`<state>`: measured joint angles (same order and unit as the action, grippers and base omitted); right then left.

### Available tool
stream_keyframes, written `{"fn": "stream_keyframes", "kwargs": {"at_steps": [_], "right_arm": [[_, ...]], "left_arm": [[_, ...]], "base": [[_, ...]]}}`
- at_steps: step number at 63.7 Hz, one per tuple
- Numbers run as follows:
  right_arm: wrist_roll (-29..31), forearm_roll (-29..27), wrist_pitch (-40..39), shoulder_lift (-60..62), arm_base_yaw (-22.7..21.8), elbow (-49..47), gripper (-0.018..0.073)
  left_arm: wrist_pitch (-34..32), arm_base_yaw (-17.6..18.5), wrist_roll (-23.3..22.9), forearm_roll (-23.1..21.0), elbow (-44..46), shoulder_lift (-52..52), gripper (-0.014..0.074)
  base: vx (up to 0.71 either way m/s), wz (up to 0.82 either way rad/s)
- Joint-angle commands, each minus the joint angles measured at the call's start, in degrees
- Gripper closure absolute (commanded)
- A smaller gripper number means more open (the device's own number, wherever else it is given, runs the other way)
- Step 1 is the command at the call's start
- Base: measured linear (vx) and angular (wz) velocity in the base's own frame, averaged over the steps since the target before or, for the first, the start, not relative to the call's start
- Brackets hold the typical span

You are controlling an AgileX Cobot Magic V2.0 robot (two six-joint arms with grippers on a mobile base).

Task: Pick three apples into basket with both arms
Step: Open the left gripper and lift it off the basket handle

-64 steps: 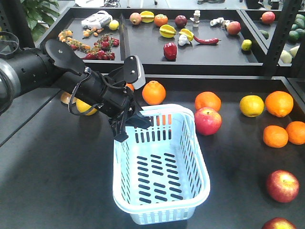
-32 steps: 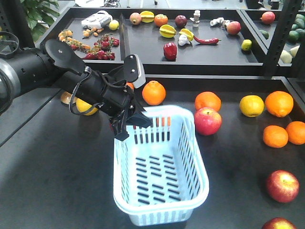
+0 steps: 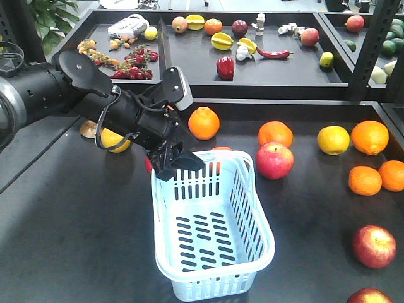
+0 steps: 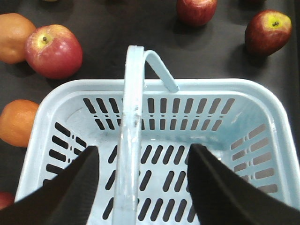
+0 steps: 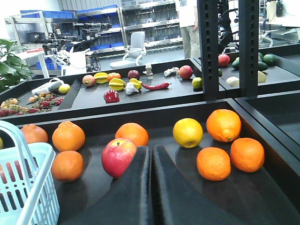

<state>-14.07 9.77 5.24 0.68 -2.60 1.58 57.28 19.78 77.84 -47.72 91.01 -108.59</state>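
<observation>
Apples (image 3: 275,160) (image 3: 374,246) (image 3: 369,295), several visible, one basket (image 3: 208,284)

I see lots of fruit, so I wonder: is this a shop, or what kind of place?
Likely a robot lab, not a shop: metal shelves of gear, an office chair, and a black robot arm over the fruit table.

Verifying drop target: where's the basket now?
Front view: basket lower centre of table, far end under the left gripper; red apple off its far-right corner.
</observation>
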Motion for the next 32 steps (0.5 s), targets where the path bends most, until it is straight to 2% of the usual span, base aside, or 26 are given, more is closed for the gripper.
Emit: {"fn": "stream_keyframes", "kwargs": {"at_steps": [1,9,17,24,32], "right_arm": [[0.39,0.49,-4.31,0.65,-0.26,0.77,0.0564],[0.39,0.49,-4.31,0.65,-0.26,0.77,0.0564],[0.39,0.49,-4.31,0.65,-0.26,0.77,0.0564],[0.39,0.49,-4.31,0.65,-0.26,0.77,0.0564],[0.39,0.49,-4.31,0.65,-0.26,0.77,0.0564]], "left_arm": [[0.62,0.38,-1.54,-3.56,2.03,5.12,0.0181],[1.47,0.31,-4.43,-3.56,2.03,8.3,0.0185],[4.53,0.19,-8.93,-3.36,2.03,12.08,0.0245],[7.88,0.08,-12.3,-1.42,2.03,15.68,0.0357],[11.38,0.08,-17.93,3.83,2.03,20.64,0.0529]], "base": [[0.0,0.0],[0.0,0.0],[0.0,0.0],[0.0,0.0],[0.0,0.0]]}}
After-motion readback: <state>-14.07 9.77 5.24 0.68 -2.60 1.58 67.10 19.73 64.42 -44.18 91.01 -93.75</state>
